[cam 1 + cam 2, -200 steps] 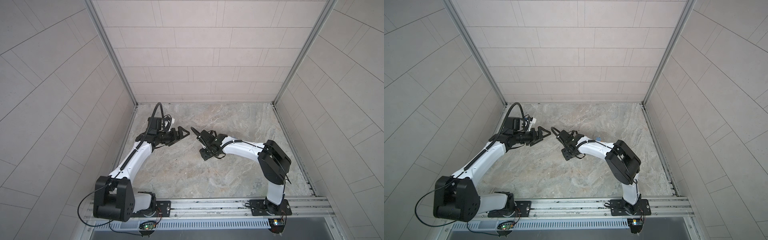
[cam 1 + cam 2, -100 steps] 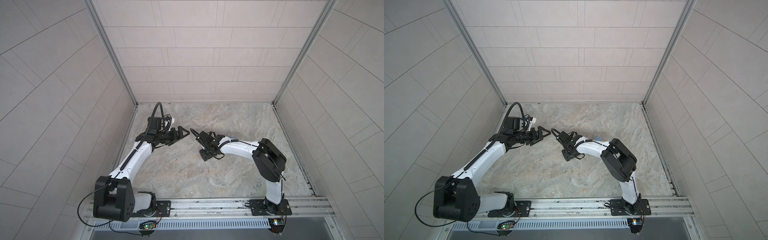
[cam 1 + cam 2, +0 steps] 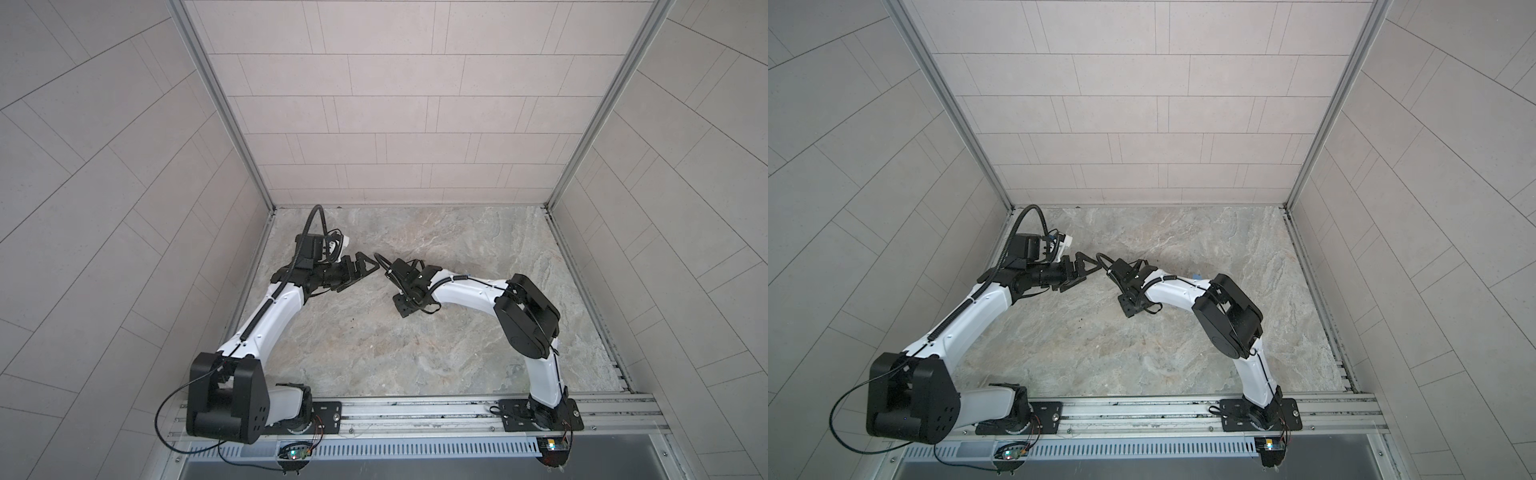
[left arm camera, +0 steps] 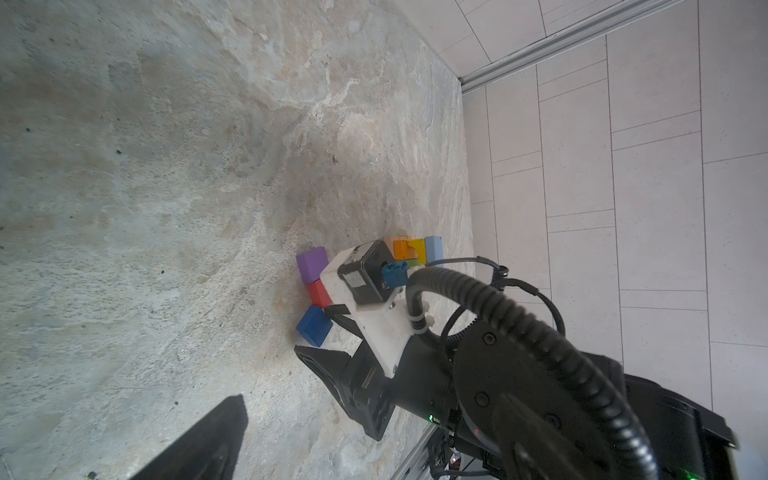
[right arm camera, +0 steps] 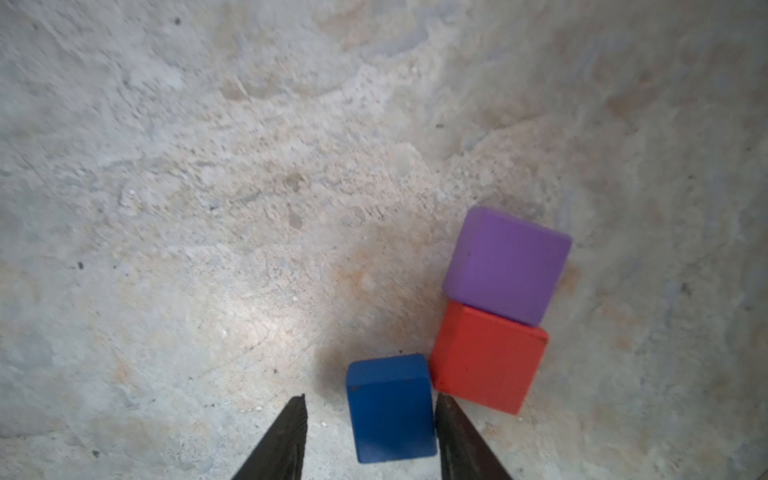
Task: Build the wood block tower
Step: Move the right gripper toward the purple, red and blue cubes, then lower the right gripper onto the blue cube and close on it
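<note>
A blue cube [image 5: 390, 409] lies on the stone floor between the fingers of my right gripper [image 5: 372, 399]. The jaws are open, with a gap on one side of it and the other finger close against it. A red cube [image 5: 488, 359] touches the blue one, and a purple cube [image 5: 505, 266] sits just beyond the red. In the left wrist view, orange [image 4: 401, 249], yellow [image 4: 419, 250], green [image 4: 414, 262] and light-blue [image 4: 433, 250] blocks cluster behind the right wrist camera; whether they form a tower I cannot tell. My left gripper [image 3: 360, 275] hovers open and empty, nearby.
The right arm [image 3: 469, 295] covers the blocks in both top views; only a light-blue sliver [image 3: 1197, 275] shows. Tiled walls and metal corner posts [image 3: 561, 183] enclose the floor. The mounting rail [image 3: 415, 409] runs along the front edge.
The right arm's elbow has swung slightly to the left while its gripper stays low over the cubes. The left arm has not moved.
</note>
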Robot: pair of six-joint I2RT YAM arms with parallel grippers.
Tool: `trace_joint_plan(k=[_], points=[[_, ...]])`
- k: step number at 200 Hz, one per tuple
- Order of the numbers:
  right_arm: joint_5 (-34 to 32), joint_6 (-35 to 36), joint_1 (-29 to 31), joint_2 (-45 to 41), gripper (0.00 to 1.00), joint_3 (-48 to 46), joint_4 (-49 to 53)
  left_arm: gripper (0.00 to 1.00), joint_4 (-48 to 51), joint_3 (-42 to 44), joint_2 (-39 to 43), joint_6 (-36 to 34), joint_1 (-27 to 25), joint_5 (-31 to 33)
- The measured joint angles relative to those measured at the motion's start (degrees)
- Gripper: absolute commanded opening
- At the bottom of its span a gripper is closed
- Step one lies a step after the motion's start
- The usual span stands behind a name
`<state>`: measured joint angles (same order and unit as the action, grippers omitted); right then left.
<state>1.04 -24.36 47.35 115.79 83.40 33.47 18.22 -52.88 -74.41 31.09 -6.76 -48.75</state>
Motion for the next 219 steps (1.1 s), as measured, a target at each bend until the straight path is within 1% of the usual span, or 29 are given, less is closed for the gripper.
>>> trace_joint_plan(k=[31, 109, 219], points=[[-0.2, 0.1, 0.0, 0.0, 0.48, 0.3, 0.6, 1.0, 0.0, 0.0, 0.0, 0.0, 0.0, -0.1], [-0.3, 0.7, 0.0, 0.2, 0.41, 0.3, 1.2, 1.0, 0.0, 0.0, 0.1, 0.0, 0.0, -0.1], [-0.7, 1.2, 0.0, 1.6, 0.4, 0.3, 1.3, 1.0, 0.0, 0.0, 0.1, 0.0, 0.0, -0.1]])
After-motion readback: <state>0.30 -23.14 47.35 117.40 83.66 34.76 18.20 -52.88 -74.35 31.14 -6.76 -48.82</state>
